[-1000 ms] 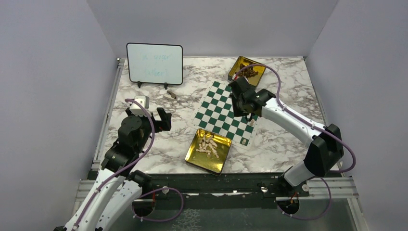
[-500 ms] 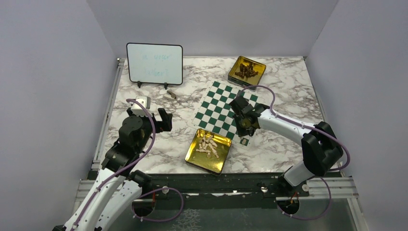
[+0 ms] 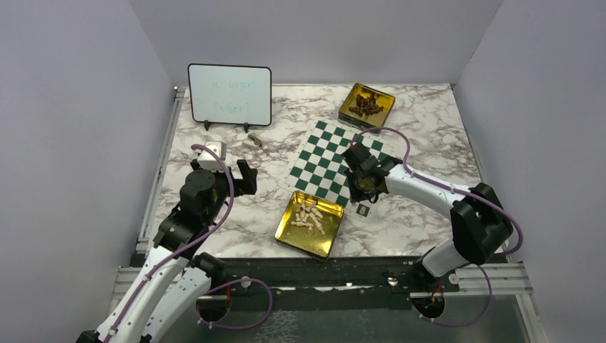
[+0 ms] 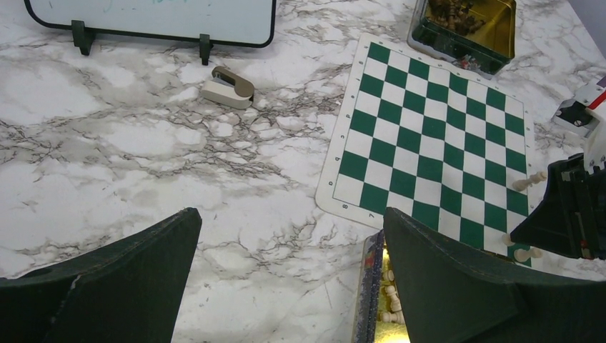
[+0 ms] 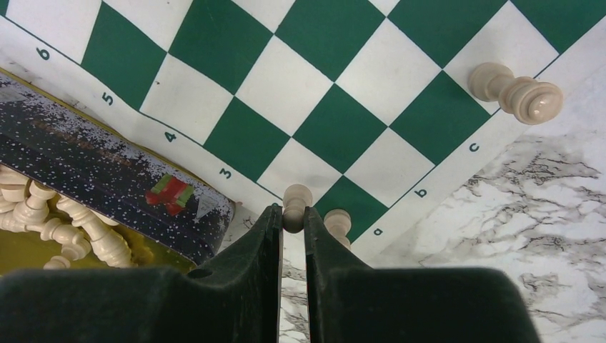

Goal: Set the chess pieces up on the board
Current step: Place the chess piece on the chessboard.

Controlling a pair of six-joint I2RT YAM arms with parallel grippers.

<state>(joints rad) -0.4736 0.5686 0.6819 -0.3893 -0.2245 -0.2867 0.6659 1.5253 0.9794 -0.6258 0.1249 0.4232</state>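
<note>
A tiny pale cream round-headed chess piece (image 5: 295, 207) is pinched between the two dark fingers of the right gripper (image 5: 291, 218). The jaws are closed to a narrow slit around it, at the lower middle of the right wrist view. It is at a corner of the thin, flat chessboard (image 5: 336, 86) of dark green and white checks, near the printed 3 and a on its white border. A second cream piece (image 5: 337, 223) stands just beside the gripper's right-hand finger, and a third cream piece (image 5: 516, 93) stands upright at the board's edge, upper right. Just beside that corner is a square gold metal tin (image 3: 325, 239) with a dark speckled outer wall, holding a loose heap of cream pieces (image 3: 309, 214). Seen from above, another gold tin (image 3: 386, 107) with dark brown pieces (image 3: 366, 102) sits at the board's top edge. At upper left a black-framed whiteboard (image 3: 229, 95) stands on small feet, with a small beige block (image 3: 251, 142) below it. All rest on a white marble-patterned table (image 3: 429, 121) with grey veins. The left gripper (image 4: 291, 214) is spread wide and holds nothing, over bare marble left of the board.
</note>
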